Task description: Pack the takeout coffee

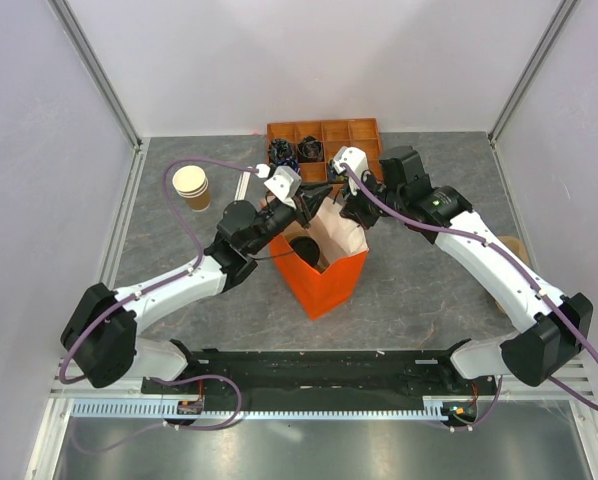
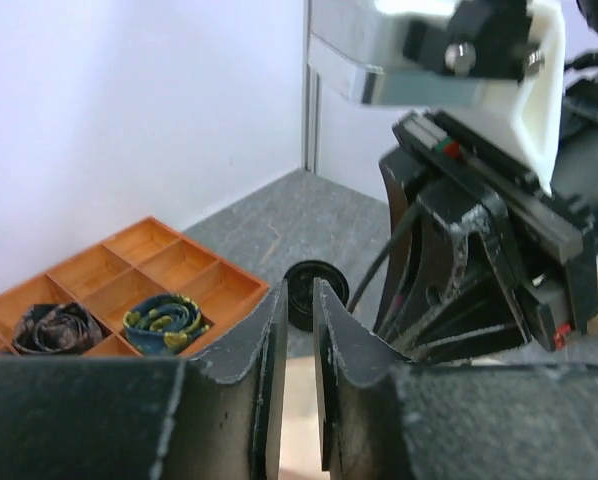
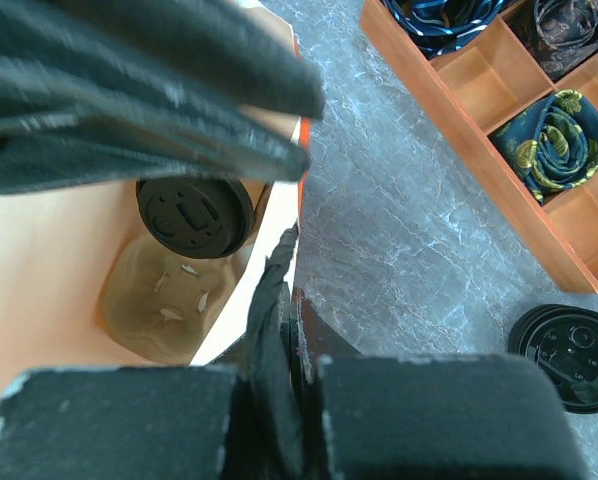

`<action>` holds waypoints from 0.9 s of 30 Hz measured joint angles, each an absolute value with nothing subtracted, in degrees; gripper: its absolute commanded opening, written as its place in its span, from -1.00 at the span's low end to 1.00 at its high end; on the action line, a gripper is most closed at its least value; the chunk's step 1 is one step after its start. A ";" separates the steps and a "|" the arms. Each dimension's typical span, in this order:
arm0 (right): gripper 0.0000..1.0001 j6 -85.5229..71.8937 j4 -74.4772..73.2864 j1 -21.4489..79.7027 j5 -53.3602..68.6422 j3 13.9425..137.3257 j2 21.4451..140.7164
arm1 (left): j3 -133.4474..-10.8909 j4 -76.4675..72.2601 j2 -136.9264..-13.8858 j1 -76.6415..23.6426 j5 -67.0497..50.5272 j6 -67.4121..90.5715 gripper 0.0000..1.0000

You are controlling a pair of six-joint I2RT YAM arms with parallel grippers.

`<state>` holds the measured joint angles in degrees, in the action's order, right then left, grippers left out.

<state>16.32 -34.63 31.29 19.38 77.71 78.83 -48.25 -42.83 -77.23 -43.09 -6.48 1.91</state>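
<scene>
The takeout coffee, a paper cup with a black lid (image 3: 194, 210), stands inside the orange paper bag (image 1: 329, 280) in a tan cardboard carrier (image 3: 164, 300). Its lid shows as a dark round inside the bag from above (image 1: 304, 247). My right gripper (image 3: 291, 240) is shut on the bag's cord handle and also shows in the top view (image 1: 341, 213). My left gripper (image 2: 299, 285) hovers over the bag's mouth (image 1: 311, 203), jaws only slightly apart with nothing between them. Its fingers (image 3: 179, 100) pass above the cup.
A wooden compartment tray (image 1: 369, 125) with rolled ties stands behind the bag; it also shows in both wrist views (image 2: 109, 275) (image 3: 479, 90). A loose black lid (image 3: 569, 345) lies on the table beside it. A stack of lidless paper cups (image 1: 191, 186) stands far left.
</scene>
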 measured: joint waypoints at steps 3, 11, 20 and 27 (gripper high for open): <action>-1.00 16.34 -34.76 31.29 19.40 77.82 78.83 | -49.04 -43.70 -77.34 -43.09 -5.61 1.91 -0.51; -1.00 16.75 -34.76 31.29 19.40 77.84 78.87 | -53.08 -48.66 -84.68 -43.09 -1.28 1.89 -0.27; -1.00 17.56 -34.74 31.29 19.35 77.84 78.87 | -56.86 -51.22 -88.88 -43.09 1.06 1.91 -0.10; -1.00 18.00 -34.74 31.29 19.35 77.84 78.87 | -60.01 -52.07 -88.55 -43.09 1.54 2.20 0.13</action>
<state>18.00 -34.74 31.29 19.35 77.84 78.87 -60.01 -52.07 -88.55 -43.09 1.54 2.20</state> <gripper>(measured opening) 0.021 0.528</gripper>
